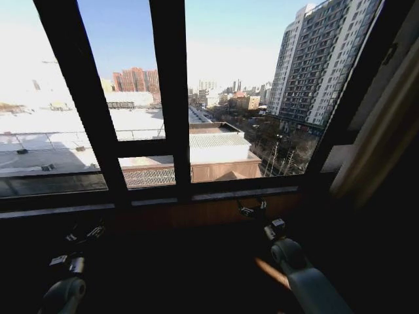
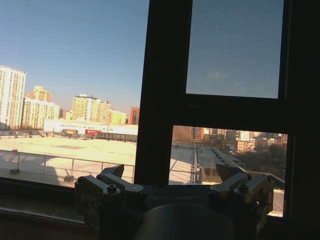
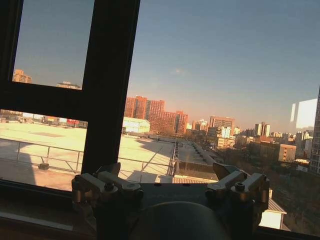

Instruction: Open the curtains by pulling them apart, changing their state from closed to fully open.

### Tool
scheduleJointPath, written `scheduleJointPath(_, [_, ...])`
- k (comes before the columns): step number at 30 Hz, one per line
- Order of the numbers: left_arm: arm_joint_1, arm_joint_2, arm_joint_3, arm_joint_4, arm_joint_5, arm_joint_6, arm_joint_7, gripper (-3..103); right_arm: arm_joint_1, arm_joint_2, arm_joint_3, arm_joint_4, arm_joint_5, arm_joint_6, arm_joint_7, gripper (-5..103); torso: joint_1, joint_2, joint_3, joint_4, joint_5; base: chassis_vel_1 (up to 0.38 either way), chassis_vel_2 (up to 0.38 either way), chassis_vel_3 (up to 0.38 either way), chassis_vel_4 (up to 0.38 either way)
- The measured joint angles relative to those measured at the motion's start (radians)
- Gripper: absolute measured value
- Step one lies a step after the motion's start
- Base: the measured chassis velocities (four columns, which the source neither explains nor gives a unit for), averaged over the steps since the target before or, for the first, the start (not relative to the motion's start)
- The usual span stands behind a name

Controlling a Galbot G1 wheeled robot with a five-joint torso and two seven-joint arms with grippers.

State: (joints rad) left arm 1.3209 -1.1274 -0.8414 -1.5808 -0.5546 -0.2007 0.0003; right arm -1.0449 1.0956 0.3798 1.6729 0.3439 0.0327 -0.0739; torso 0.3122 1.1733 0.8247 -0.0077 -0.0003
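**Window bay with both grippers lowered, curtain gathered at the right edge**

Item 1. Dark-framed window [image 1: 171,98], several panes, thick near-black mullions. Glass uncovered across the head view; rooftops, distant towers and a tall grey apartment block visible through it. The sill and wall beneath lie in deep shadow, detail hard to make out.

Item 2. Pale cream pleated fabric curtain panel [image 1: 383,134], gathered into a narrow slanted band at the far right of the head view, beside the right end of the window frame. Its top and bottom are cut off by the picture edge and by shadow. Whether a matching panel hangs on the left cannot be told.

Item 3. Left gripper [image 1: 84,233], black metal with small silver fittings, low in the shadow under the left panes. In the left wrist view the left gripper [image 2: 173,172] has its two fingers spread wide, nothing between them, pointed at the glass and a mullion.

Item 4. Right gripper [image 1: 252,208], same make, on a grey arm, just below the sill near the middle of the window. In the right wrist view the right gripper [image 3: 167,170] stands likewise wide and empty. The curtain band hangs well apart from it, up and to its right; the left gripper is farther still.
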Motion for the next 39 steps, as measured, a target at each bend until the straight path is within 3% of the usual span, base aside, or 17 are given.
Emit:
scheduleJointPath(13, [0.0, 0.0, 0.0, 0.0, 0.0, 0.0, 0.0, 100, 0.0, 0.0, 0.0, 0.0, 0.0, 0.0, 0.0, 100, 0.001, -0.001, 0.0, -0.0001, 0.0001, 0.026, -0.028, -0.029, 0.025])
scheduleJointPath(27, [0.0, 0.0, 0.0, 0.0, 0.0, 0.0, 0.0, 100, 0.0, 0.0, 0.0, 0.0, 0.0, 0.0, 0.0, 100, 0.0, 0.0, 0.0, 0.0, 0.0002, 0.159, -0.168, -0.172, 0.175])
scheduleJointPath(39, [0.0, 0.0, 0.0, 0.0, 0.0, 0.0, 0.0, 100, 0.0, 0.0, 0.0, 0.0, 0.0, 0.0, 0.0, 100, 0.002, -0.001, 0.001, -0.0003, 0.0003, -0.013, 0.003, 0.014, -0.005])
